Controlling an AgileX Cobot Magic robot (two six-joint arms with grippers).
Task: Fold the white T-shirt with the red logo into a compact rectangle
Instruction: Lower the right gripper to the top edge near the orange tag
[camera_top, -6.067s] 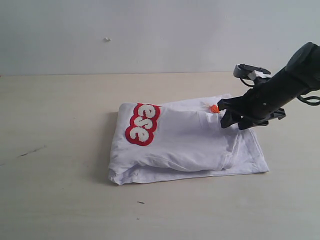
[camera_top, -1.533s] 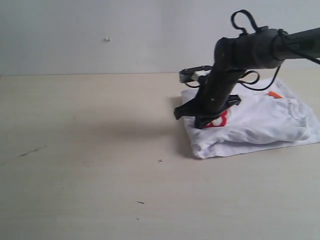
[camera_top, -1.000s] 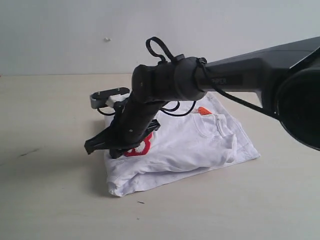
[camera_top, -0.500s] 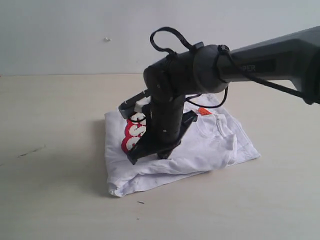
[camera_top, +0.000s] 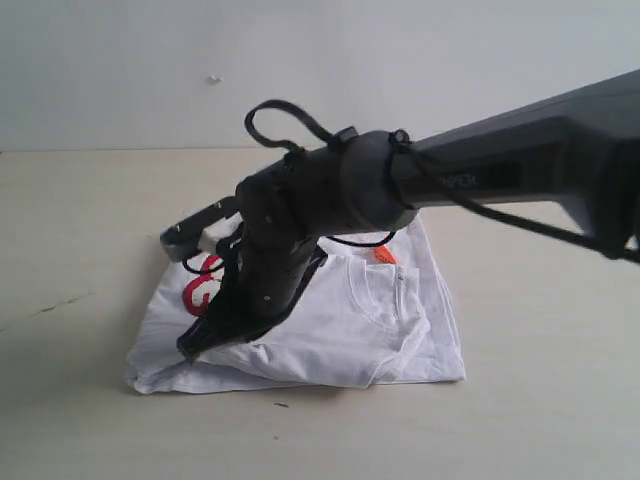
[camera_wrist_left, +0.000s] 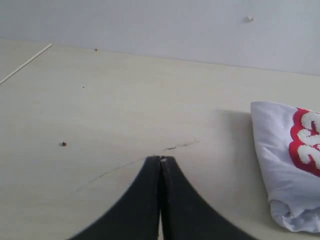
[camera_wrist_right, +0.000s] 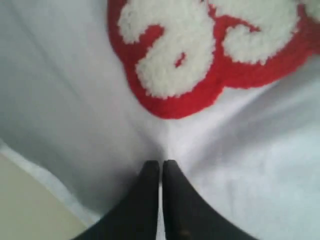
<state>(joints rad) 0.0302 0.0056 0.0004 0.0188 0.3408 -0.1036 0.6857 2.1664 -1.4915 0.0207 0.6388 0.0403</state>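
The white T-shirt (camera_top: 340, 335) lies folded on the table, with its collar and orange tag (camera_top: 385, 256) toward the back. Only part of the red logo (camera_top: 200, 290) shows beside my right arm. My right gripper (camera_top: 195, 345) reaches across to the shirt's front left corner. In the right wrist view it (camera_wrist_right: 161, 162) is shut, tips just above the white T-shirt (camera_wrist_right: 75, 100) below the red logo (camera_wrist_right: 200, 55). My left gripper (camera_wrist_left: 161, 158) is shut and empty over bare table, with the white T-shirt (camera_wrist_left: 280, 150) off to one side.
The tan table (camera_top: 90, 220) runs wide around the shirt, with a thin scratch (camera_top: 60, 303) at the left. A pale wall (camera_top: 150, 60) stands behind it. The right arm (camera_top: 480, 175) spans the right half of the exterior view above the table.
The right gripper has swung from the shirt's right side by the orange tag down to its front left corner. The shirt has slid left and turned with it, and less of the logo shows.
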